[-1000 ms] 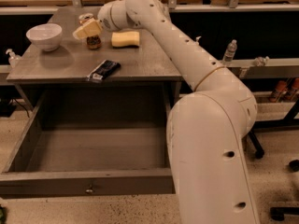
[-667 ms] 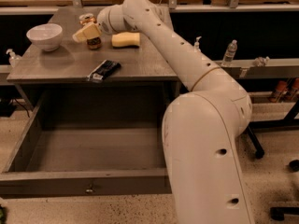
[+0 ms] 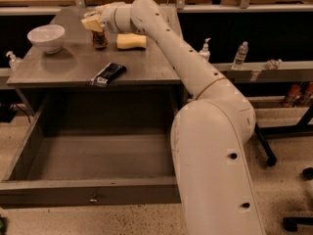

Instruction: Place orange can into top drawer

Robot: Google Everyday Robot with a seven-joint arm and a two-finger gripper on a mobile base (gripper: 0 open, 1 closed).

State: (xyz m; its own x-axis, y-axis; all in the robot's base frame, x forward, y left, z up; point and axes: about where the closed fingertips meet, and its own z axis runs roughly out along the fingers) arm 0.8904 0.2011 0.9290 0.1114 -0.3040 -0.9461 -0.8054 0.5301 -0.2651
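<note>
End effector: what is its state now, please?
End effector: over the orange can standing on the table; partly open; closing or holding cannot be told.

The thick cream-white robot arm [image 3: 195,72] stretches far forward and left, with its beige two-finger hand [image 3: 93,22] at the far end.

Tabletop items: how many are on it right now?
4: white bowl back left; orange can just below the hand; yellow sponge right of the can; black packet near the front edge. The arm could hide more.
</note>
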